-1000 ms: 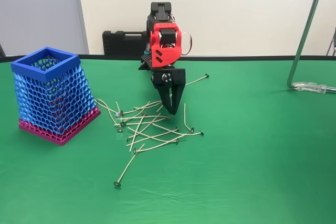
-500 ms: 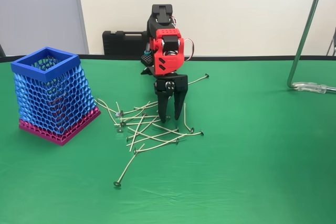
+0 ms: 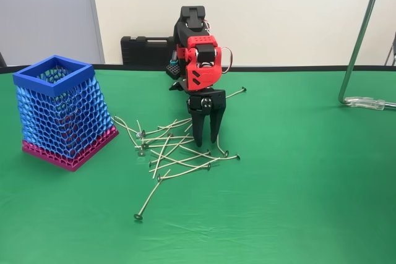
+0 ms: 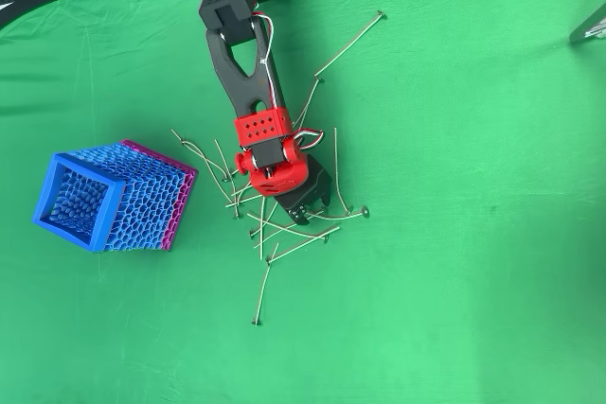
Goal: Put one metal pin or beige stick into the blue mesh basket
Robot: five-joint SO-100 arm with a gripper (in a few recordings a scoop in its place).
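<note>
- Green cloth covers the desk (image 3: 309,202); all items stand directly on it.
- Blue mesh basket (image 3: 59,110) stands upright toward the left edge of the desk, magenta base down, rim open; the overhead view (image 4: 80,201) shows no pin plainly inside, though the mesh hides most of the interior.
- Scattered pins (image 3: 176,153) lie crossed in a loose heap near the middle of the desk, just right of the basket. One outlier pin (image 3: 148,199) lies nearer the front edge; another stray pin (image 4: 350,43) lies toward the back edge.
- Gripper (image 3: 206,143), pointing down at a slant, hangs at the right-hand part of the heap, tips at or just above the cloth. Jaws stand moderately apart with nothing between them that can be made out.
- Judged step: descent onto a pin, grasp not yet made. Nothing has been lifted.
- Next move calls for the jaws to straddle a single pin, close on it, lift clear of the tangle, then carry left over the basket rim and release. Crossed pins may come up together.
</note>
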